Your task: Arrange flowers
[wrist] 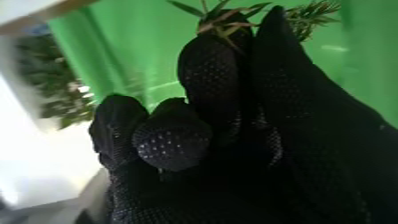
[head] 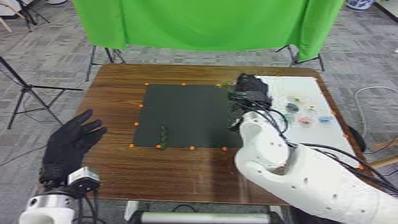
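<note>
Sprig (wrist: 216,22) — seemingly lengthwise — points beyond the right robot hand (head: 251,89).

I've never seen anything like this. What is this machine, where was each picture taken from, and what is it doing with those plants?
This is a robot with two white arms, each ending in a black-gloved hand. The head view looks down from its head over a brown table. The right wrist view comes from its right wrist, so the glove looms large.

On the table lie a dark mat, with one green sprig near its front edge, and a white sheet to the right, holding small pink and blue blooms. The right hand appears to pinch another leafy sprig near the mat's far right corner. The left hand is open, at the table's left side.
</note>
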